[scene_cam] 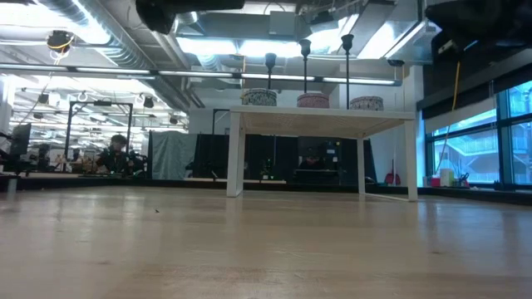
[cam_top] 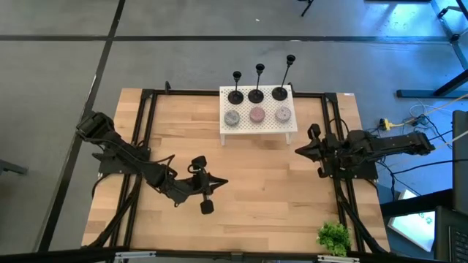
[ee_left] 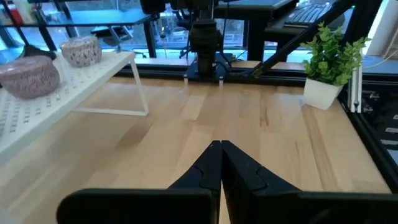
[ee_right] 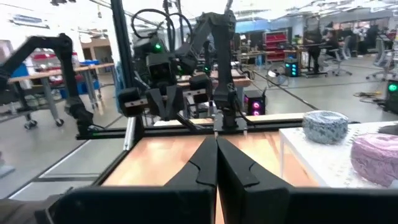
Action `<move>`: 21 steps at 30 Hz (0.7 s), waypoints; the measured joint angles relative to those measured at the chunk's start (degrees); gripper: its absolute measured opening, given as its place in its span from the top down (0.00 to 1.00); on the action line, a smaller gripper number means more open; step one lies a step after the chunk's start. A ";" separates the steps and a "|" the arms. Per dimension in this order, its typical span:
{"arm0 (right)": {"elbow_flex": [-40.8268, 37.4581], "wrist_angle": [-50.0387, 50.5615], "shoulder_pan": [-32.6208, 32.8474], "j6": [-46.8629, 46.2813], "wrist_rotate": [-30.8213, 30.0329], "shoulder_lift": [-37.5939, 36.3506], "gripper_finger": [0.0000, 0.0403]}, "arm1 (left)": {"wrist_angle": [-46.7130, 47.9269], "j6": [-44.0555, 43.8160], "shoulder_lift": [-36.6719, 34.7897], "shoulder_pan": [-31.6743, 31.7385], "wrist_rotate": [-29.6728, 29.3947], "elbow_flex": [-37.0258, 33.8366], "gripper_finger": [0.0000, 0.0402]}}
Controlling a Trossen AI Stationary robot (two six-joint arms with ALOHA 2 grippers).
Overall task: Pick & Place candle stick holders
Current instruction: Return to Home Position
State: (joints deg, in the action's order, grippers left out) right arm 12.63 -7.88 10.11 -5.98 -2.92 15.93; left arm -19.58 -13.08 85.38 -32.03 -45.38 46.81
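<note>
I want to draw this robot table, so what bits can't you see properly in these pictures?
Low view: the bases of the candle stick holders hide behind the round candles.
High view: the pot of the plant is hidden under its leaves.
Low view: the person far back is too small to see clearly.
Right wrist view: the pink candle is cut off by the picture's edge.

Matt black candle stick holders [cam_top: 256, 96] on a matt white perforated stand [cam_top: 245, 128]; beneath the stand, a smooth pale wood table [cam_top: 256, 197].

Three candle stick holders [cam_top: 256, 93]; three round discs [cam_top: 257, 115]; one white stand [cam_top: 245, 126]; one potted plant [cam_top: 334, 237].
</note>
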 joint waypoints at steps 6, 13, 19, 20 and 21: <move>-0.84 0.26 0.07 -0.87 4.12 -2.05 1.00 | -2.01 1.87 0.00 1.93 5.61 0.02 1.00; -3.23 0.48 0.07 -3.10 3.64 -3.50 1.00 | -6.48 6.33 -0.02 6.72 15.03 0.02 1.00; -3.31 1.15 0.07 -3.17 4.15 -3.78 1.00 | -7.32 9.36 -0.96 14.01 27.15 0.04 1.00; -3.31 1.75 0.07 -3.19 4.04 -3.80 1.00 | -7.15 9.40 -1.32 15.53 29.36 0.04 1.00; -3.31 2.41 0.07 -3.36 3.50 -3.81 1.00 | -7.82 9.40 -1.44 17.13 31.85 0.04 1.00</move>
State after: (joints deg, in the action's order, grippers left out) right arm 9.32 -5.47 10.17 -9.34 0.58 12.12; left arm -27.40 -3.68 83.94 -14.90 -13.53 46.85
